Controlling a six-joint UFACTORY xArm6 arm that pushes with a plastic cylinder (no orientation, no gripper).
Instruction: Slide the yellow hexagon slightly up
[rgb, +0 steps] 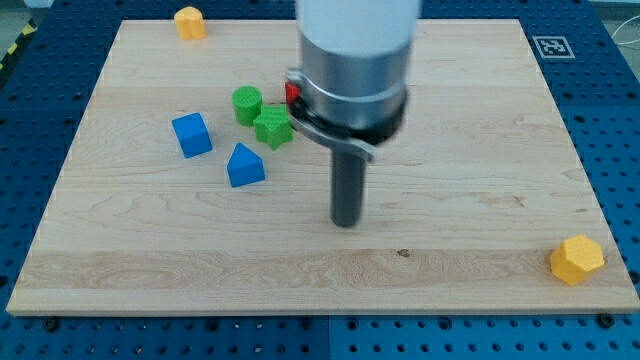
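1. No words or brand names are showing anywhere; the only marking is a black-and-white square tag (549, 46) sitting at the board's (480, 250) top right corner, too small to make out in detail.
2. My tip (346, 222) is resting on bare wood near the middle of the board, holding nothing and touching no block.
3. The rod is hanging from a wide grey and black arm body (353, 70) that is filling the top centre of the view and running off the top edge.
4. That body is hiding most of a red block (292, 94); only a sliver is peeking out at its left side, so its shape is not clear.
5. The yellow hexagon (577, 260) is lying at the board's bottom right corner, close to the edge and well apart from my tip, to the view's right and a little lower.
6. A second yellow block (190, 21) is sitting at the top left edge of the board; its shape is hard to tell.
7. A green cylinder (247, 103) and a green star (272, 127) are standing just beside each other, left of the rod.
8. A blue cube (191, 134) and a blue triangular block (245, 165) are lying further to the view's left, near one another but apart.
9. The board is lying on a blue perforated table (40, 110), which is being cut off on every side.
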